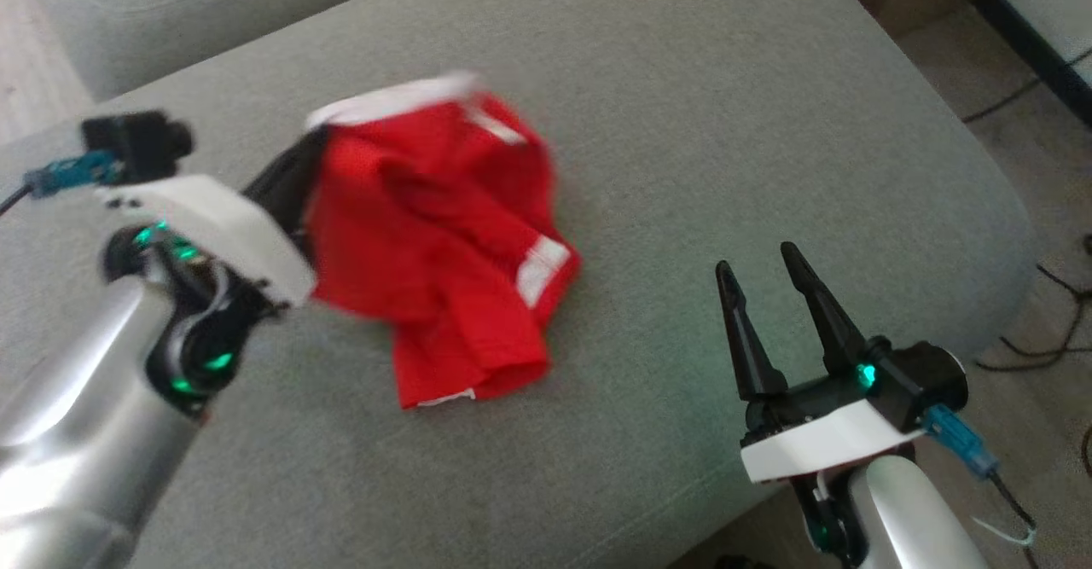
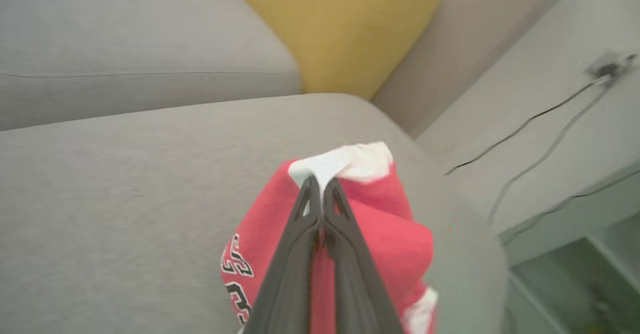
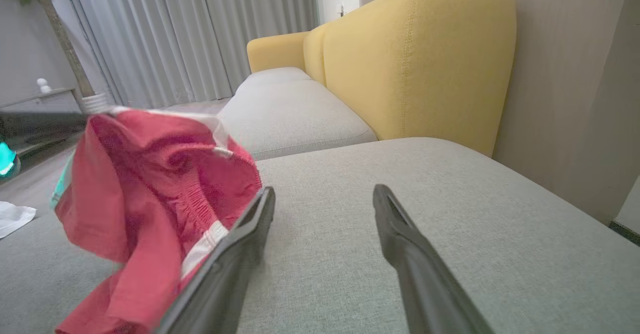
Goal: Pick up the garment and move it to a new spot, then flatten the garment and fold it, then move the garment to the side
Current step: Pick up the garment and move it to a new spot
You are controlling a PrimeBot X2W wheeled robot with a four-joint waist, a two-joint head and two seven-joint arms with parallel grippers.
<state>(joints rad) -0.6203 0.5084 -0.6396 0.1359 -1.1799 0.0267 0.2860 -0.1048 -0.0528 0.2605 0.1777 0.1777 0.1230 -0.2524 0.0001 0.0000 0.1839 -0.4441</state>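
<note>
The garment [image 1: 435, 245] is red with white trim and hangs bunched over the grey sofa cushion [image 1: 682, 125], its lower folds touching the seat. My left gripper [image 1: 303, 164] is shut on the garment's white-edged top at the left of the head view. In the left wrist view the two dark fingers [image 2: 300, 234] pinch the white hem of the garment [image 2: 385, 234], which shows black and white lettering. My right gripper [image 1: 755, 266] stands open at the lower right, apart from the cloth. In the right wrist view the garment [image 3: 150, 184] hangs to the left of the open gripper [image 3: 322, 196].
A yellow backrest [image 3: 420, 58] rises behind the grey seat. Cables [image 1: 1049, 330] lie on the floor past the cushion's right edge. A white cloth [image 3: 12, 216] lies at the far left of the seat. A second grey cushion [image 2: 125, 43] lies beyond.
</note>
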